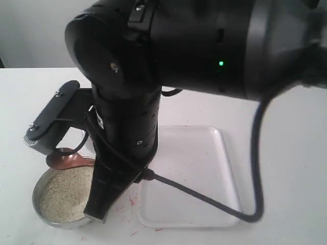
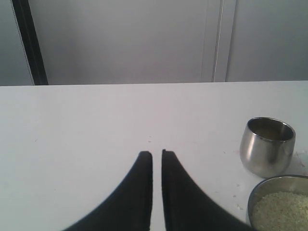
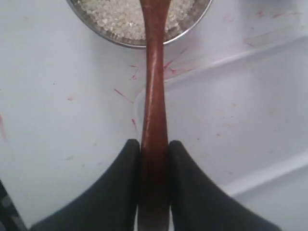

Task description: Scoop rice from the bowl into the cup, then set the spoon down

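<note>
Exterior view: one of my black arms (image 1: 153, 61) fills most of the picture, with a small green lamp (image 1: 220, 64) lit on it. Under it I count one bowl (image 1: 37, 196), wide and of steel, and it is filled with rice (image 1: 64, 196) nearly up to the rim. The reddish-brown head of one spoon (image 1: 65, 159) shows at the far rim of the bowl; I cannot tell if any grains lie on it. Just beside the bowl lies one white tray (image 1: 204, 168), with a black cable (image 1: 204, 196) hanging over it.

Left wrist view: my left gripper (image 2: 157, 153) hangs over the white table (image 2: 96, 125) with the jaws almost pressed together and nothing between them. One shiny steel cup (image 2: 267, 147) stands upright close to the bowl (image 2: 255, 192); its bottom is not visible to me. The rice (image 2: 281, 211) shows in the bowl.

Right wrist view: my right gripper (image 3: 154, 144) pinches the handle of the spoon (image 3: 155, 86) between both jaws. The spoon reaches over the rim of the bowl (image 3: 125, 42) and above the rice (image 3: 115, 14). Thin red marks (image 3: 124, 95) are scattered on the table, and the tray (image 3: 231, 120) is beside the spoon.
</note>
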You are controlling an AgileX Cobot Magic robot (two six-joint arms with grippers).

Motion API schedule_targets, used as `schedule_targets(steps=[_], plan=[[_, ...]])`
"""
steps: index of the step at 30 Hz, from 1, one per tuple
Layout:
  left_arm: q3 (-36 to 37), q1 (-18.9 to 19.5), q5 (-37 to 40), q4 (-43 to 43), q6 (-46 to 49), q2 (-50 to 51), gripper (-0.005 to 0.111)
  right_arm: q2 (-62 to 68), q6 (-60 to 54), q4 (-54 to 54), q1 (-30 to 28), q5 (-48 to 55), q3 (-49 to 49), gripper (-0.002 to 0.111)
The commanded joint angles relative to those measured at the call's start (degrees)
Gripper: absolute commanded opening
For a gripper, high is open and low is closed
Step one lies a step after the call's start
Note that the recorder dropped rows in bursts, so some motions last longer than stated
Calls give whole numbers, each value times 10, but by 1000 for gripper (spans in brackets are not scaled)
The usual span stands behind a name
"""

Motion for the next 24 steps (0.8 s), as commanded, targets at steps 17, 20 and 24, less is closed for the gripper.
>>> schedule_targets(steps=[17,20,24], plan=[[-4,-4,-2,-3,-3,-1,14,47,177,-443,165,4,99,0],[-4,-4,-2,-3,-3,-1,14,65,204,-491,165,4,130,0],[-4,-4,-2,-3,-3,-1,14,88,220,-537,165,4,153,0]])
